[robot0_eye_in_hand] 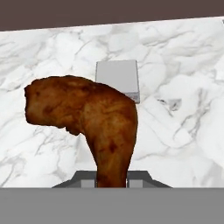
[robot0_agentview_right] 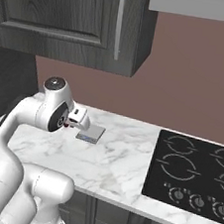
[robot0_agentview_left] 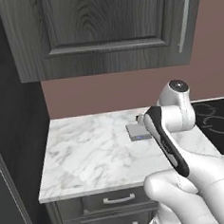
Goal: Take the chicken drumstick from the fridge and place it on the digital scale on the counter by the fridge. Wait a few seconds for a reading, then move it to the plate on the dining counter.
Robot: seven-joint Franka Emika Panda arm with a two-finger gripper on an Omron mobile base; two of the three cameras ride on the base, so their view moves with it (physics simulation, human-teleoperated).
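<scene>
A white, grey-veined marble counter (robot0_agentview_left: pixel 88 154) runs along the pinkish-brown back wall, above dark drawers with metal handles. The digital scale (robot0_agentview_right: pixel 90 133), a small flat grey square with a darker strip along its front edge, lies flat on the counter, nearer the back edge than the front and well in from the left end. A black cooktop (robot0_agentview_right: pixel 193 174) with ring burners and front knobs is set into the counter to the right, apart from the scale.
</scene>
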